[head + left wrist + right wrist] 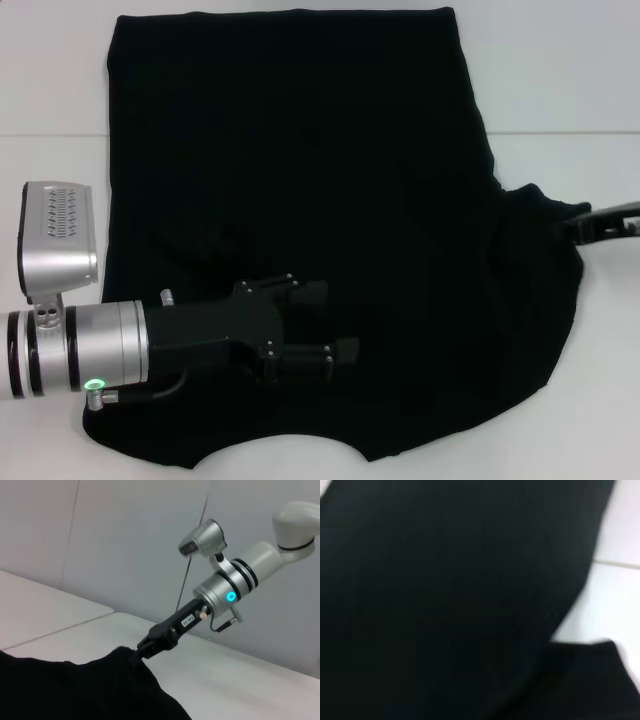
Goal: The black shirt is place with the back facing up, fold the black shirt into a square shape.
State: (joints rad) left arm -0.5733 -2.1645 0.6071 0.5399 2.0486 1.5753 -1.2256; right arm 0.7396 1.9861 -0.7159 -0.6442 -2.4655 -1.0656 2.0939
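Soft plain black fabric shirt [300, 200] lies spread on matte white table [50, 80], near hem curved. Left gripper [335, 355] hovers over it, jaws spread. Right gripper [142, 650] pinches bunched right edge.

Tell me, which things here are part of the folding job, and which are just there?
Part of the job:
- black shirt, spread flat
- left hand, over the shirt's near part
- right hand, at the shirt's right edge, pinching a bit of cloth

Just there:
- white table beneath; nothing else lies about
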